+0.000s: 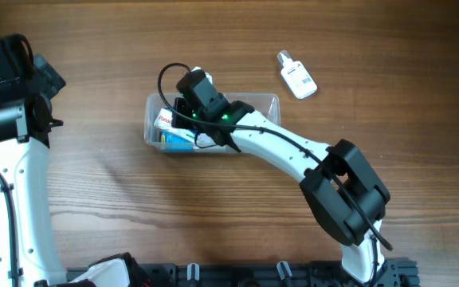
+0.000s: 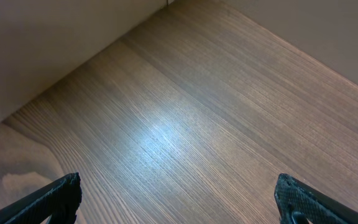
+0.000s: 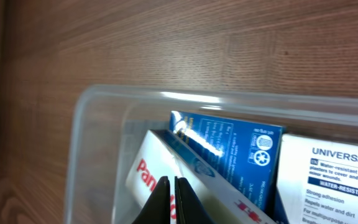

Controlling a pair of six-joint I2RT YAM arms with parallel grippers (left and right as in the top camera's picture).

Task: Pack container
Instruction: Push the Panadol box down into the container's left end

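Note:
The clear plastic container [image 1: 268, 101] lies at the table's middle, its rim and wall close in the right wrist view [image 3: 101, 102]. It holds a white box with red lettering [image 3: 143, 169], a blue box [image 3: 229, 144] and a white "UNIVERSAL" box [image 3: 334, 177]; the white and blue boxes also show overhead [image 1: 166, 122]. My right gripper [image 3: 171, 190] is shut with nothing between the fingers, tips just above the white box with red lettering at the container's left end. My left gripper [image 2: 179, 199] is open and empty over bare wood at the far left.
A small clear spray bottle with a white label [image 1: 296, 75] lies on the table to the right of and behind the container. The right arm [image 1: 293, 151] stretches across the middle. A black rail [image 1: 253, 275] runs along the front edge.

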